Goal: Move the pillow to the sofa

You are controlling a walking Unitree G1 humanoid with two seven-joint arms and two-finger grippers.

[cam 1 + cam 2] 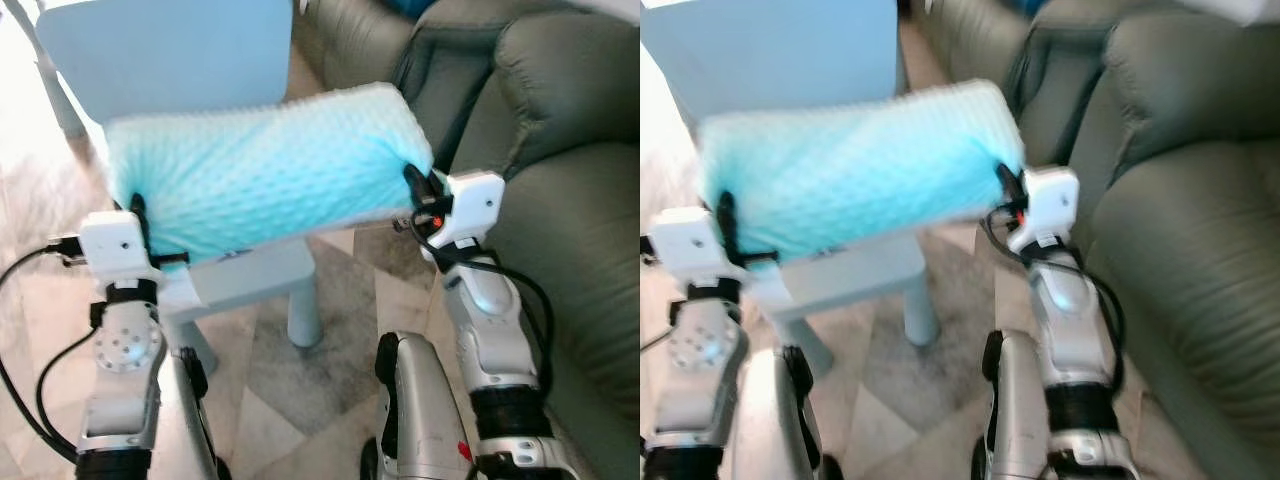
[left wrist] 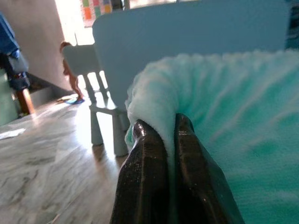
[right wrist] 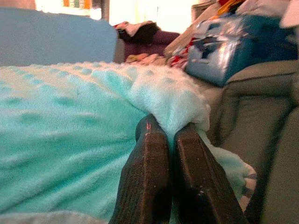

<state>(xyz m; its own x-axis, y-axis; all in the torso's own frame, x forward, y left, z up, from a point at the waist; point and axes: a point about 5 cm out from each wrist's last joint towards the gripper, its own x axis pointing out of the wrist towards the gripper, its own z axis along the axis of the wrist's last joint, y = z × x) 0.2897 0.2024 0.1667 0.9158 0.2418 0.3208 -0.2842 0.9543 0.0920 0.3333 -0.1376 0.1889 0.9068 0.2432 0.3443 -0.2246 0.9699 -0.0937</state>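
Note:
A fluffy light-blue dotted pillow (image 1: 265,170) is held in the air between my two arms, just above the small pale-blue chair (image 1: 165,50). My left gripper (image 1: 137,222) is shut on the pillow's left end, its fingers (image 2: 149,168) pinching a fold of the fabric. My right gripper (image 1: 415,190) is shut on the pillow's right end, the fingers (image 3: 152,172) clamped on a tuft. The grey-green sofa (image 1: 560,150) stands directly to the right, its seat cushion (image 1: 590,270) beside my right arm.
The chair's seat (image 1: 250,275) and leg (image 1: 303,318) stand under the pillow on a marble-tile floor (image 1: 290,380). A blue package (image 3: 233,51) and clutter lie on the sofa's far end. A second small chair (image 2: 81,65) stands farther off on the floor.

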